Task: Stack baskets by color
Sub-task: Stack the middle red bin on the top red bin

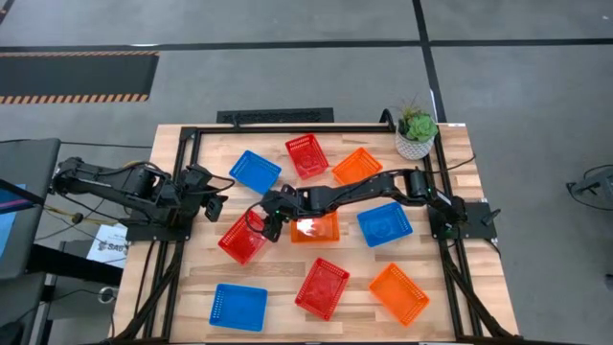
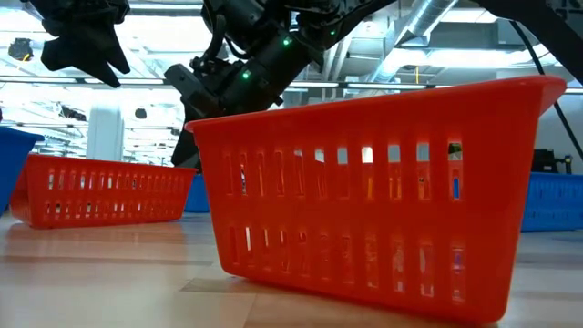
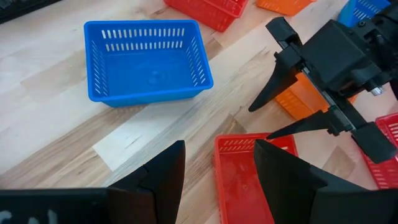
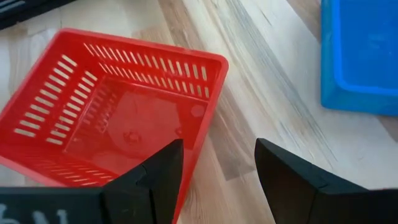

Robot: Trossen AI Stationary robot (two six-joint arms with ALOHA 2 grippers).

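Nine mesh baskets lie spread over the table. My right gripper (image 1: 269, 218) reaches in from the right and hangs open over the near-left red basket (image 4: 112, 118), at the corner beside the middle orange basket (image 1: 316, 229). In the left wrist view its spread fingers (image 3: 281, 106) stand above that red basket (image 3: 245, 171) with nothing between them. My left gripper (image 1: 220, 198) waits open at the table's left, above the wood, between the far blue basket (image 3: 146, 59) and the red one. Both baskets rest on their bottoms.
Other baskets: red (image 1: 306, 155) and orange (image 1: 356, 166) at the far side, blue (image 1: 384, 223) at the right, blue (image 1: 238, 307), red (image 1: 322, 287) and orange (image 1: 398, 293) along the near edge. A potted plant (image 1: 416, 131) stands at the far right corner.
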